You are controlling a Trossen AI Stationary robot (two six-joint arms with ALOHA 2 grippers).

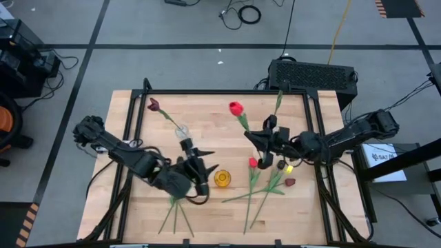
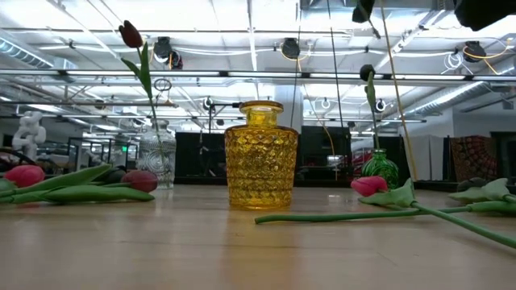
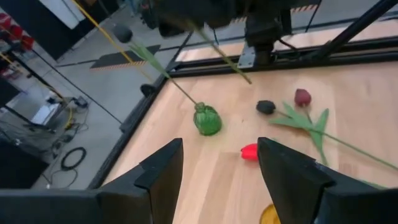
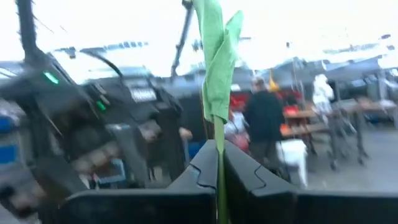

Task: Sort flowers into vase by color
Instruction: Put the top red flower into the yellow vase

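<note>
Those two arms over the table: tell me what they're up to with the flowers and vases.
They're sorting artificial tulips into small vases. The right gripper is shut on a green flower stem, holding it above the green vase, which already holds a dark-headed tulip. The left gripper is open and empty near the yellow vase, which has no flower in it. The clear vase holds one maroon tulip. Several more tulips lie loose on the wooden table.

Yellow diamond-patterned vase (image 2: 260,155), green vase (image 3: 207,119), clear vase (image 2: 157,157), red tulip (image 1: 236,107), maroon tulip (image 1: 154,105), pale wooden table (image 1: 207,110)
</note>
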